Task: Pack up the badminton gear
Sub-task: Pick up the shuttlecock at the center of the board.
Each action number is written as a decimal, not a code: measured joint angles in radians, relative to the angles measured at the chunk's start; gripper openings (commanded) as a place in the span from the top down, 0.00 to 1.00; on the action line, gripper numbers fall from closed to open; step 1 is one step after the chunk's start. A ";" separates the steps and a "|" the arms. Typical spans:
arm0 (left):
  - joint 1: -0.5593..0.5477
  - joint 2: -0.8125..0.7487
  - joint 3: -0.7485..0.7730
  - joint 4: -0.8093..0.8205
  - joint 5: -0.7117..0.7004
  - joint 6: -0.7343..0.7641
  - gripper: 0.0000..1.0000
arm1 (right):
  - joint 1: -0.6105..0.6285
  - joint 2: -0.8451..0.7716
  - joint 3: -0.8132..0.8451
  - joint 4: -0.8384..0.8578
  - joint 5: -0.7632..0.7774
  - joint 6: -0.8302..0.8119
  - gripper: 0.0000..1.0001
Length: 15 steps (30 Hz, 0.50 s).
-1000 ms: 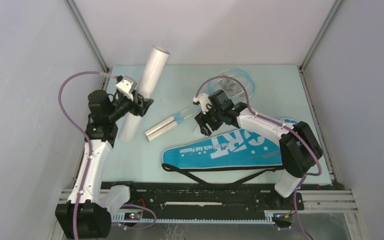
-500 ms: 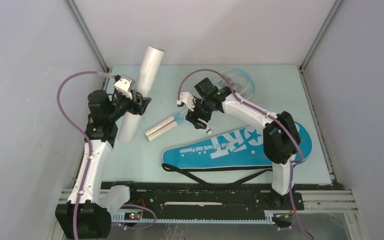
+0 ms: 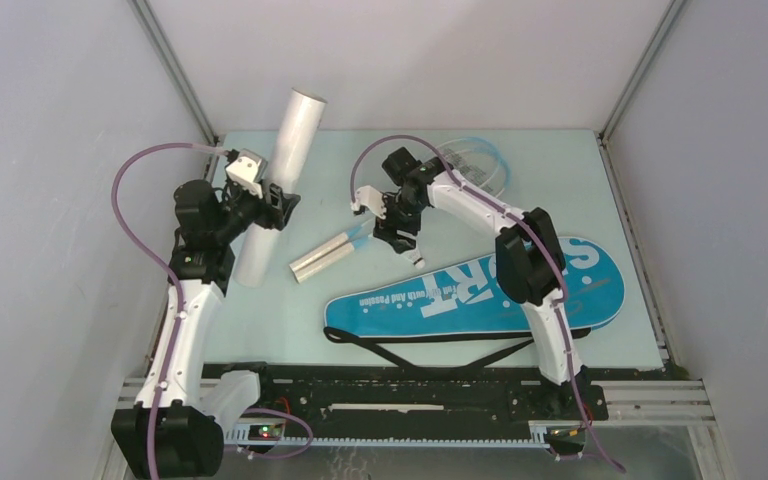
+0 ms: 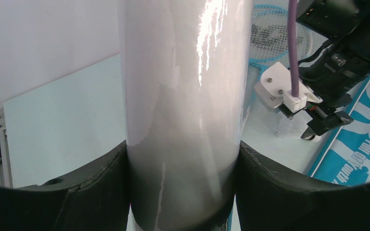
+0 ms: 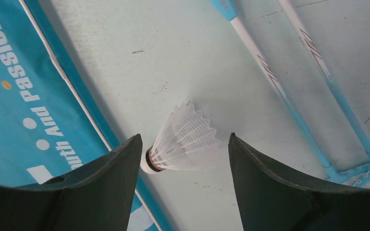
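Observation:
My left gripper (image 3: 272, 207) is shut on the long white tube (image 3: 280, 180), holding it tilted with its lower end near the table; the tube (image 4: 183, 96) fills the left wrist view between the black fingers (image 4: 91, 192). My right gripper (image 5: 184, 137) hangs open over a white shuttlecock (image 5: 185, 144) lying on its side, cork toward the left finger, not touching either one. Two light-blue rackets lie together, handles (image 3: 322, 257) at the front left, heads (image 3: 475, 165) at the back. The blue "SPORT" bag (image 3: 480, 290) lies flat in front.
The bag's black strap (image 3: 430, 350) trails along the table's near edge. Racket shafts (image 5: 270, 77) run just past the shuttlecock, and the bag's edge (image 5: 9, 96) lies close on its other side. Grey walls (image 3: 60, 150) enclose the table.
My right gripper has turned and shifted a little and still hovers over the shuttlecock beside the racket shafts. The left arm has tipped the tube slightly to the left.

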 measured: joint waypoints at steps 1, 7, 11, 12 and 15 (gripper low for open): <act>0.000 0.000 0.000 0.000 0.000 0.000 0.76 | -0.004 0.019 0.027 -0.022 0.000 -0.012 0.26; 0.000 0.000 0.000 -0.001 0.001 0.001 0.76 | -0.011 0.078 0.065 -0.097 0.007 -0.066 0.31; 0.000 0.000 0.000 -0.002 0.002 0.001 0.76 | -0.013 0.090 0.066 -0.148 0.008 -0.093 0.44; 0.000 0.000 0.000 -0.002 0.002 0.001 0.76 | -0.013 0.090 0.066 -0.159 0.010 -0.098 0.48; 0.000 0.000 0.000 -0.003 0.003 0.001 0.76 | -0.016 0.090 0.070 -0.183 0.011 -0.110 0.58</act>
